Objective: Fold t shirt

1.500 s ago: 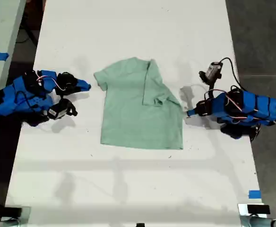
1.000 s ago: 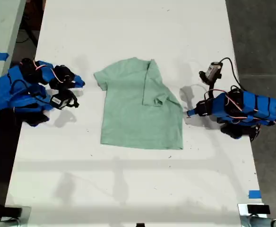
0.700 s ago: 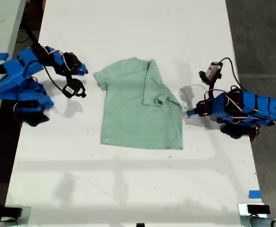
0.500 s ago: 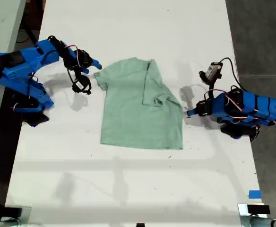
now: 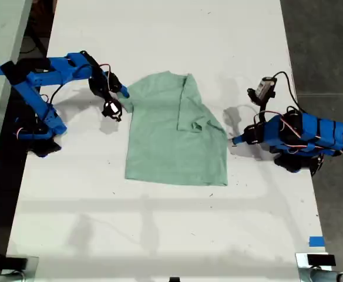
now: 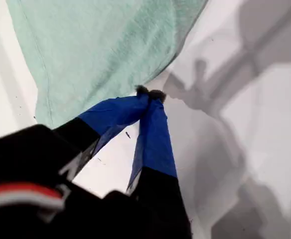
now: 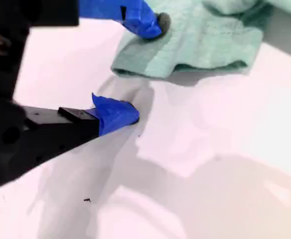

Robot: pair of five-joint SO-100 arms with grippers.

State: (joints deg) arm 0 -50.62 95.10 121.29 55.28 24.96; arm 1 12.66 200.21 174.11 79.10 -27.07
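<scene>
T-shirt (image 5: 174,135) lay flat mid-table, one sleeve already folded across its chest. My second gripper (image 7: 135,69), jaws spread, hung at the unfolded sleeve; my first gripper (image 6: 150,93), pressed together on nothing, rested beside the opposite hem. Pinching that sleeve seemed the next move.

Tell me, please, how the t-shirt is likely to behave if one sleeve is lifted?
The t-shirt would probably droop and trail: one sleeve already lies folded over in soft creases. It looks thin and light, so it may slide on the smooth white table rather than stay anchored.
</scene>
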